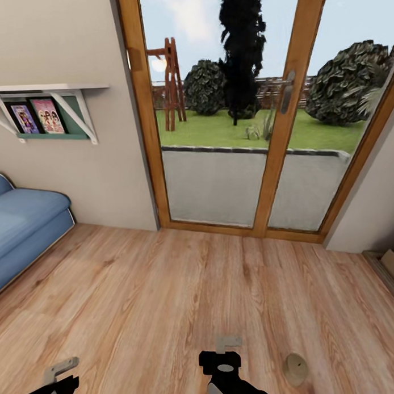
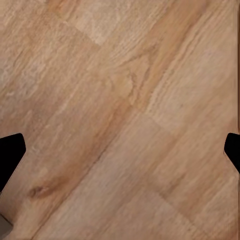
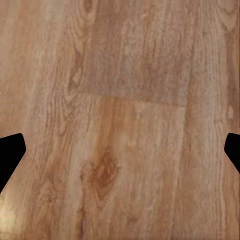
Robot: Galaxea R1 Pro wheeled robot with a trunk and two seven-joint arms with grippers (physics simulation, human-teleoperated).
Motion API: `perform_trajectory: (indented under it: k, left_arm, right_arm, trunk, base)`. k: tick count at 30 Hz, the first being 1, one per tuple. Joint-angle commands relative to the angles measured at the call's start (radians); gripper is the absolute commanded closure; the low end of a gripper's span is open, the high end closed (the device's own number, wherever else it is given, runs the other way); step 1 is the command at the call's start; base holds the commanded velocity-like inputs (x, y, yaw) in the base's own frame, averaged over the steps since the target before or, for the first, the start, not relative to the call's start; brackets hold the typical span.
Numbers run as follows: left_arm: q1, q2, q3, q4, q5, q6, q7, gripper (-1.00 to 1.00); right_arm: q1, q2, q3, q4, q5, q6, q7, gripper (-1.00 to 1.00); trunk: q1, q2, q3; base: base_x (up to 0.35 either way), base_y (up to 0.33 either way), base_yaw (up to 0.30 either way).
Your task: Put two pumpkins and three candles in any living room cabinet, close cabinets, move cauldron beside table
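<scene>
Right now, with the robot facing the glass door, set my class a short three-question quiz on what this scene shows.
1. True or false: the blue sofa stands at the robot's right.
2. The small pale candle lies on: A) the wall shelf, B) the wooden floor, C) the sofa.
3. Fill in: the hand nearer the candle is the ______ hand.

Key
1. False: it is at the robot's left.
2. B.
3. Right: the right hand hangs open above the floor, beside the candle and not touching it.
</scene>
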Motion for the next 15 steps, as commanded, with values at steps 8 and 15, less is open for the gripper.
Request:
perform_trajectory:
  k: [8, 15]
  left_arm:
    - [0.0, 0.0, -0.009, -0.003, 0.008, -0.016, 0.007, -1.0]
    - [0.0, 0.002, -0.009, -0.003, 0.008, -0.017, 0.008, -1.0]
  right_arm:
    - [-0.001, -0.001, 0.004, -0.001, -0.004, 0.006, -0.007, -1.0]
    - [-0.001, -0.001, 0.004, -0.001, -0.004, 0.006, -0.007, -1.0]
  trunk:
    - [0.0, 0.0, -0.001]
    - [0.0, 0.0, -0.001]
  base:
    - [0.248, -0.02, 0.0]
    - [0.021, -0.007, 0.0]
